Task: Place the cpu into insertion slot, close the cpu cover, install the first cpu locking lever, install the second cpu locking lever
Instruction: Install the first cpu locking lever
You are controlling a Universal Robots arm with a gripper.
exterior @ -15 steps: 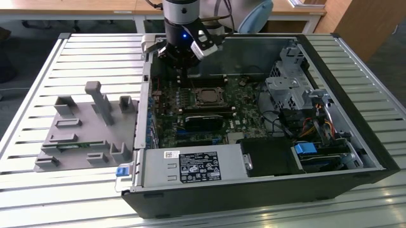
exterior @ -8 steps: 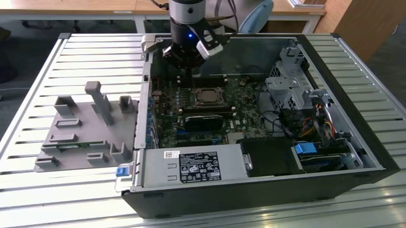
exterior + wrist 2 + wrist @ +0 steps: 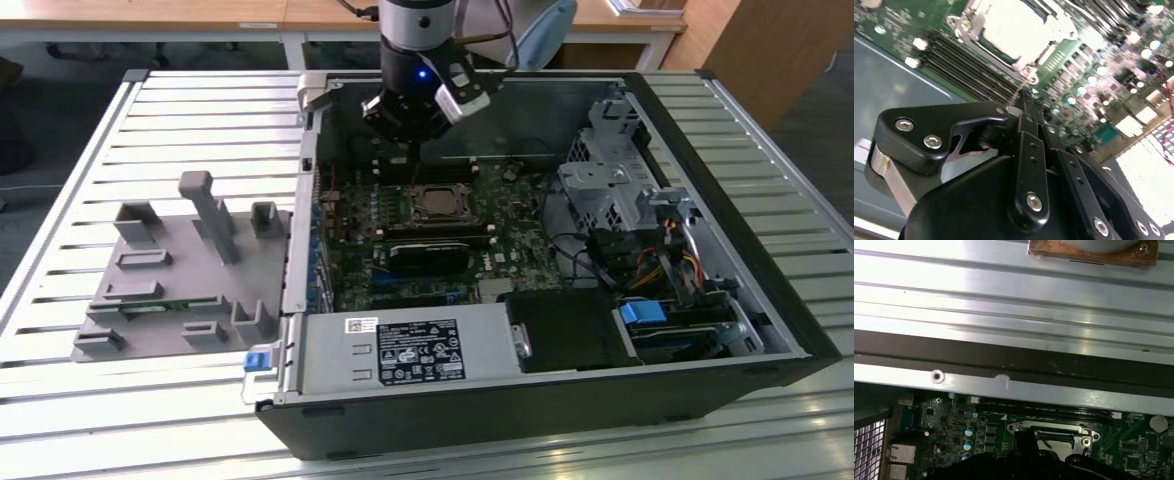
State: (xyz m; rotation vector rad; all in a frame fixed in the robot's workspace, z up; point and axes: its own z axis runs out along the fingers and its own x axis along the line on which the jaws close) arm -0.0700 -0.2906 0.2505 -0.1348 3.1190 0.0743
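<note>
Exterior view: I am looking down into an open computer case (image 3: 747, 330) lying on a slatted metal table (image 3: 174, 100). My arm's gripper (image 3: 407, 130) hangs inside the case, just above the far edge of the green motherboard (image 3: 521, 235). The insertion slot (image 3: 437, 203) sits on the motherboard just in front of the gripper, nearer the camera. A dull grey square, the cpu (image 3: 438, 205), lies in the slot, framed by the thin metal cpu cover (image 3: 416, 192), which looks flat over it. A black memory-slot block (image 3: 430, 255) sits on the board on the slot's near side. The power supply (image 3: 400, 352) with its white label lies along the case's near edge. A grey plastic fixture (image 3: 174, 270) stands on the table beside the case, towards the exterior view's left.

In the second wrist view, the gripper (image 3: 1026, 97) points down at the motherboard (image 3: 1089, 80). Its black fingers (image 3: 1029, 145) are pressed together at the tips, closed, with nothing I can see between them. Their tips sit just off one corner of the cpu cover (image 3: 966, 22), whose window shows the pale cpu (image 3: 1011, 25).

In the first wrist view, the insertion slot (image 3: 1054, 432) and its metal rim lie just beyond the dark body of the gripper, with the case's wall (image 3: 1014, 360) and the slatted table (image 3: 1004, 295) past it.
</note>
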